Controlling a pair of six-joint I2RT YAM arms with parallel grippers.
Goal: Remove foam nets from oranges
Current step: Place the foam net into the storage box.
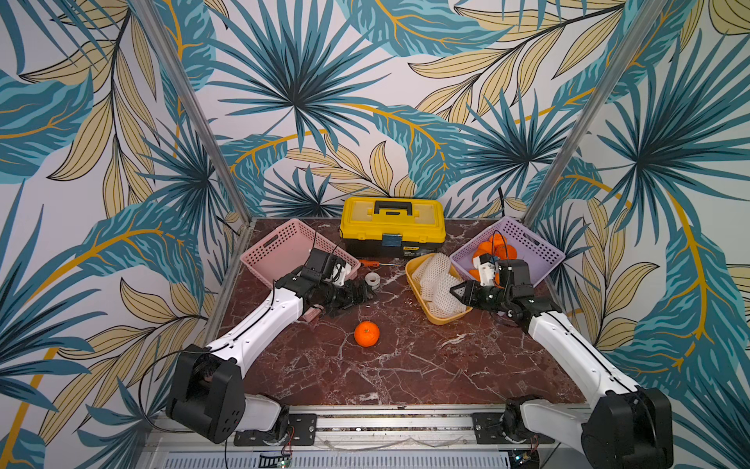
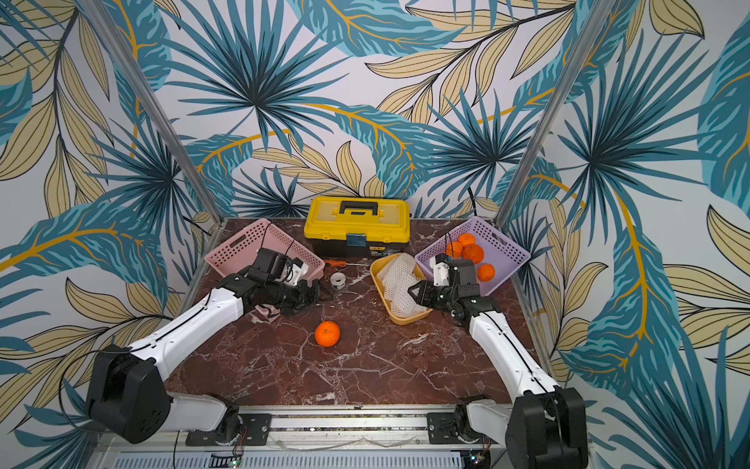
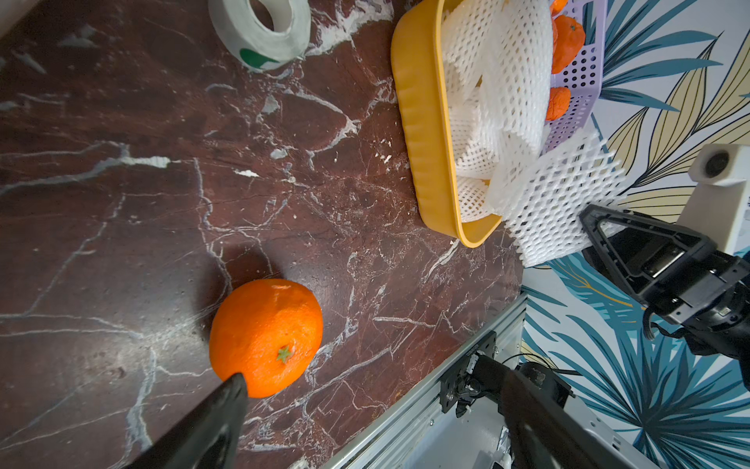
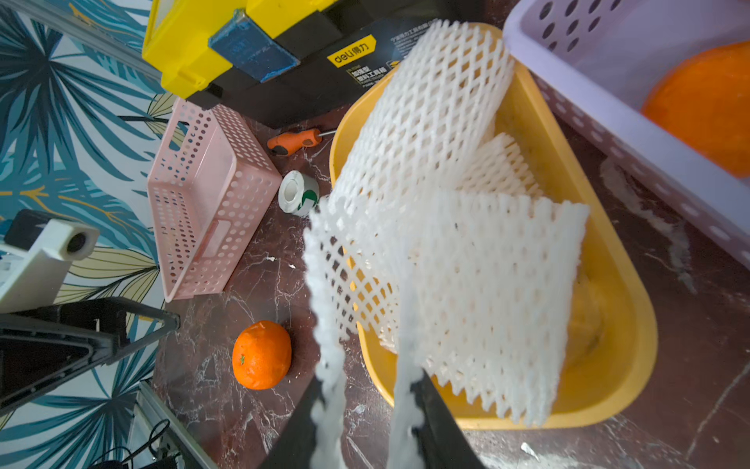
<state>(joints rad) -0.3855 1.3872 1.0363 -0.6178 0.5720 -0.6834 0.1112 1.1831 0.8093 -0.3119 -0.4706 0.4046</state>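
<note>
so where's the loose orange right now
In both top views the loose orange sits alone on the marble table, near its middle, a little toward the robot's base from the left tool and apart from the yellow tray.

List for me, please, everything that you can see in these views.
toolbox: one, yellow and black, back centre.
pink basket: one, pink, back left.
purple basket: one, purple, back right.
basket oranges: at least four, orange, in the purple basket.
loose orange: one, orange, bare, centre front.
yellow tray: one, yellow, beside the purple basket.
foam nets: several, white, piled in the yellow tray.
held foam net: one, white, over the tray's near end.
screwdriver: one, orange-handled, before the toolbox.
tape roll: one, white, near the screwdriver.
table: one, red-brown marble.
left hand: one, black, open, empty.
right hand: one, black, shut on the held foam net.
</note>
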